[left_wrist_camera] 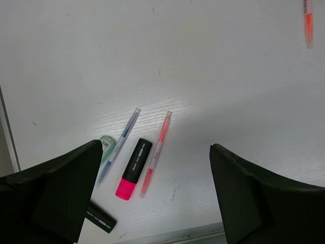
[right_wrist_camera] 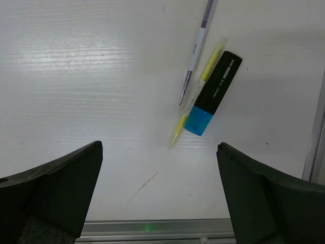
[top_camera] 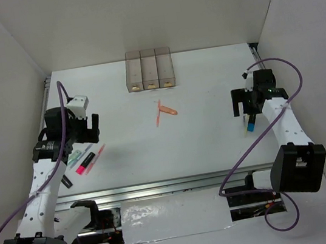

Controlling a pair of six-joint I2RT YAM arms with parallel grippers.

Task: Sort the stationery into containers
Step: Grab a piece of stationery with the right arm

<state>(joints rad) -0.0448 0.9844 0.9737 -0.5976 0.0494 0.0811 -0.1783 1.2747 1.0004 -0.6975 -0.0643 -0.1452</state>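
Left wrist view: at 8 o'clock the pale green pen [left_wrist_camera: 105,144] and the black marker [left_wrist_camera: 101,219] pass behind a finger [left_wrist_camera: 61,188] of the left gripper [left_wrist_camera: 156,150]; at 1 o'clock the top edge cuts an orange pen [left_wrist_camera: 308,23]; right wrist view: a purple pen [right_wrist_camera: 195,48] runs off at 12 o'clock; top view: the bin labels [top_camera: 152,86] are too small to read.

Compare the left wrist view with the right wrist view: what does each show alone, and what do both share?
Left wrist only: a pink highlighter, a blue pen, a salmon pen, a pale green pen. Right wrist only: a blue highlighter, a yellow pen, a purple pen. Both: the white table and wide-open black fingers at the bottom corners.
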